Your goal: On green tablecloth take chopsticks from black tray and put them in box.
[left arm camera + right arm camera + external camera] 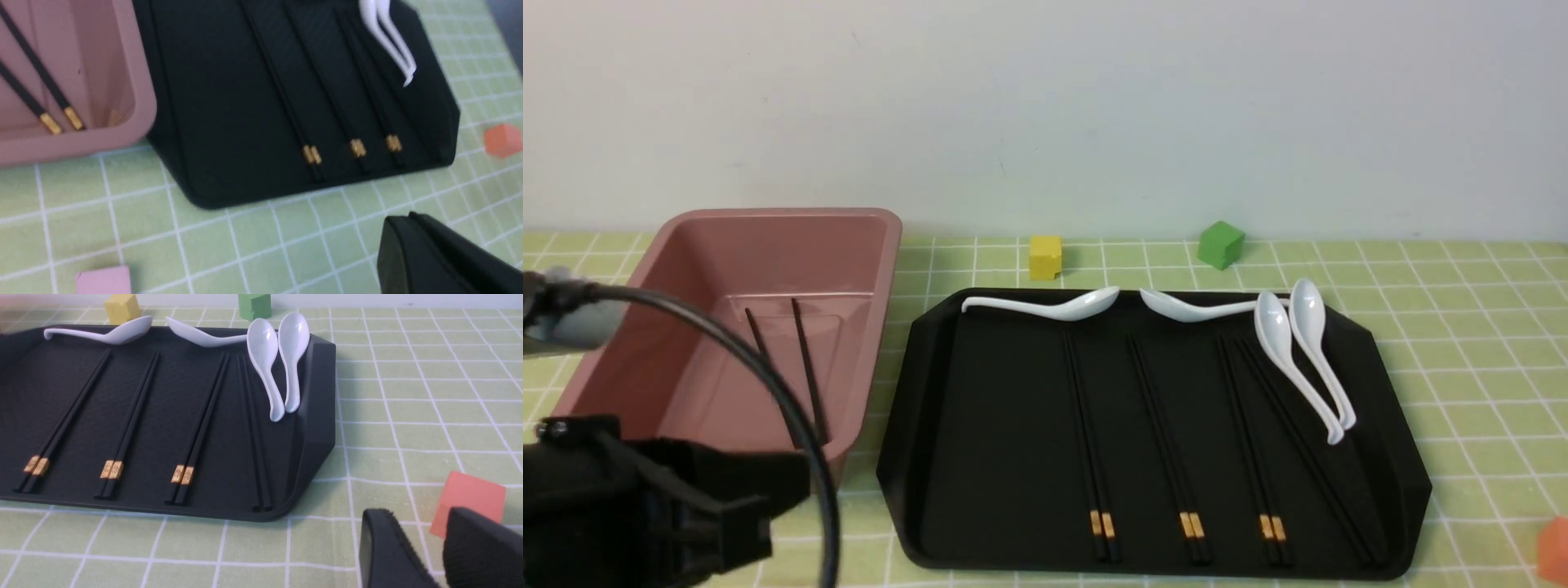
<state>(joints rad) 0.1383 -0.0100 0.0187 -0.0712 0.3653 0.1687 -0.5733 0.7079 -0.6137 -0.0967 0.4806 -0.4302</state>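
One pair of chopsticks [805, 376] already in the box [866, 245]; four pairs left on the tray [980, 408], long axes running front to back. Left fingers [441, 257] nearer, state unclear; right fingers [425, 547] slightly apart, empty

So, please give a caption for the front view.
Four chopstick pairs remain on the black tray; one pair lies in the pink box.

You have bright, even light with soft, faint shadows in all three views. The white spoons [261, 343] carry small glare spots. Your left wrist view is smeared throughout, worst toward 3 o'clock. In the front view, the cable [760, 367] at 8 o'clock is out of focus.
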